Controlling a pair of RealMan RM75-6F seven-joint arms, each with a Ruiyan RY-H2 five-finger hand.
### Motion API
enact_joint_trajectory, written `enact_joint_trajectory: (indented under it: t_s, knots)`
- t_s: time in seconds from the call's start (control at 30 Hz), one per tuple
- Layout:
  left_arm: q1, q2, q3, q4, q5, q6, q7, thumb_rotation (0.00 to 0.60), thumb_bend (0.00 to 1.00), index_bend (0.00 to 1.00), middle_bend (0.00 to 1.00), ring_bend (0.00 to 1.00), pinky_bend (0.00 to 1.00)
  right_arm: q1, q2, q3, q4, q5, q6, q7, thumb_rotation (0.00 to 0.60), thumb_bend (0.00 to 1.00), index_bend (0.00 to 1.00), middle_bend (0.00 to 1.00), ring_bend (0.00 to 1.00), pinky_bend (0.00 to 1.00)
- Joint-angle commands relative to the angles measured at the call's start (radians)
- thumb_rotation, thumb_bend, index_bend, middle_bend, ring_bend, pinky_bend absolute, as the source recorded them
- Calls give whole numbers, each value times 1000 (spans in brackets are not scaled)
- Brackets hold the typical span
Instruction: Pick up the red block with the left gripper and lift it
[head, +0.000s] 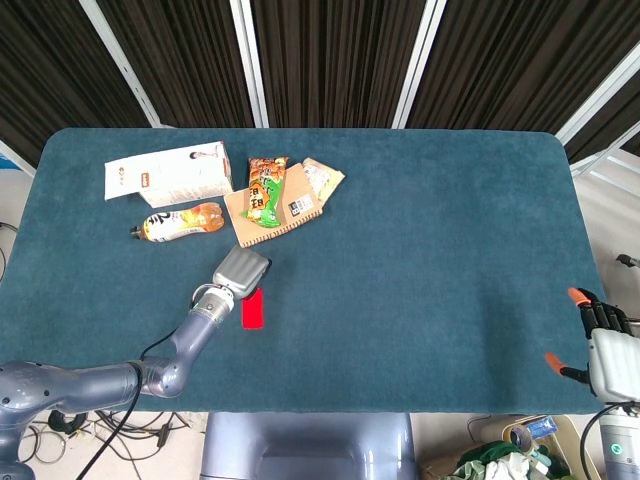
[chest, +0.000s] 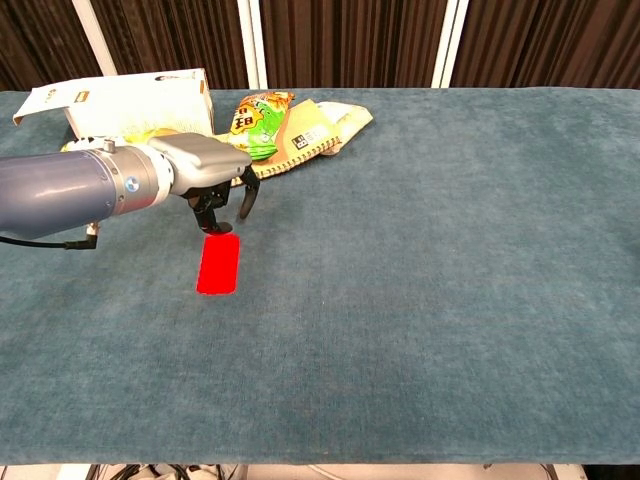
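The red block lies flat on the blue table cloth, also seen in the head view as the red block, partly covered by the hand. My left hand hovers over the block's far end with its dark fingers pointing down and apart, holding nothing; in the head view the left hand hides the block's top edge. My right hand hangs at the table's right front corner, fingers spread, empty.
A white carton, an orange drink bottle, a green snack bag and a brown notebook lie in a cluster just beyond the left hand. The table edge runs close in front.
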Motion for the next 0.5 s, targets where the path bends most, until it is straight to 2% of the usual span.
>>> enact_joint_trajectory:
  t_s: [0.03,0.5]
  knots:
    - [-2,3,6,-4,-8,-10,5,600,374,452,981,926,856,0,1,0,-1,1,0,1,600,63,152,110,155,122]
    - [-11,-12,15,3,-20,-20,14,600,374,464,979,926,856,-1,3,-1,-4,-2,0,5,600,64,152,110,155,122]
